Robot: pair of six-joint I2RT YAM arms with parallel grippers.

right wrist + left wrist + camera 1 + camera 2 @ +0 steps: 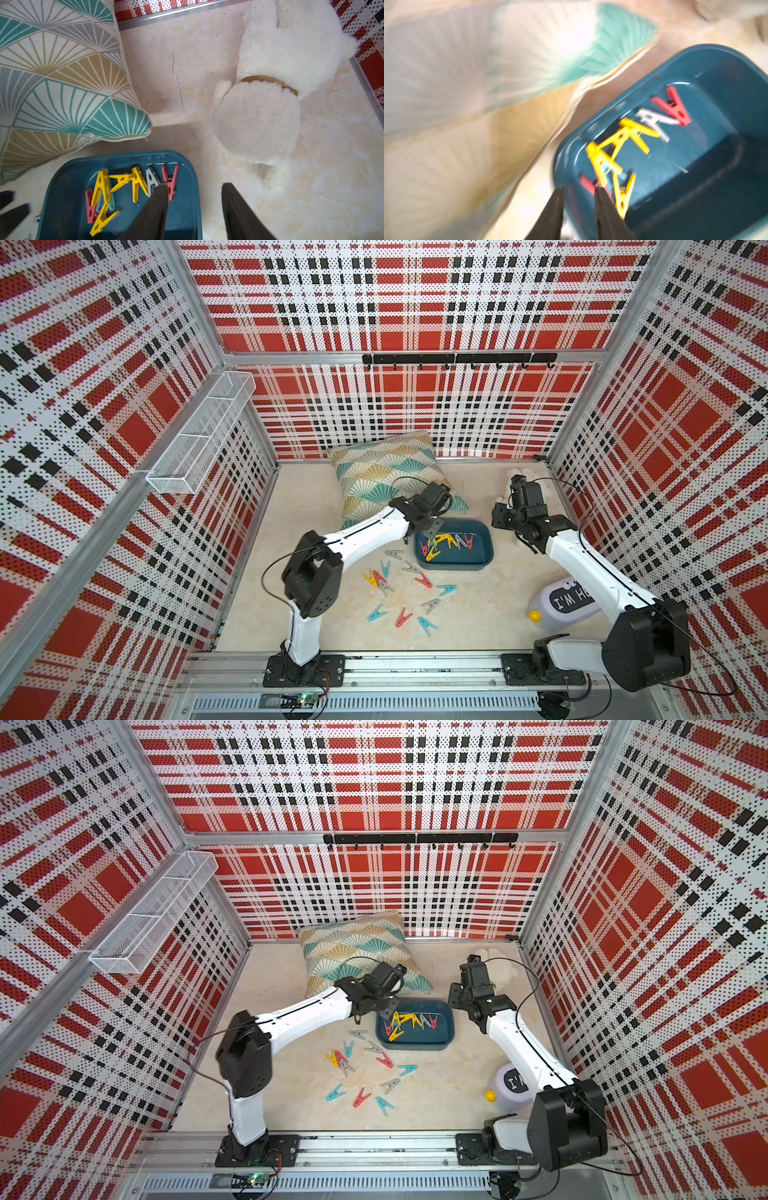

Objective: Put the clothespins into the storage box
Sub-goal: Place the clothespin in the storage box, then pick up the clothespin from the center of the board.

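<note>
So, the shallow dark teal plastic storage box (473, 558) is parked on the cream marble-look tabletop (311, 510), and a bunch of the small A-shaped plastic clothespins (446, 541) (mostly yellow, plus a couple of red, one grey and a teal one half buried) are already piled toward its left end. About a dozen loose clothespins (424, 580) in red, teal, grey and yellow are scattered in front of the box and off its front left corner, a couple of grey ones quite near its wall. The left gripper (579, 189) is held over the box's left end, right above the pile; its dark fingers are seen apart with nothing pinched between them, though that wrist view is pretty blurry. The right gripper (195, 185) is held above the box's right-hand edge, jaws spread wider and empty too. A square fan-patterned fabric pillow (382, 472) is lying just behind the box, a fluffy white plush toy (270, 83) is found behind its right side, and a pale plastic bottle with a yellow cap (557, 605) is lying well off to the front right.
</note>
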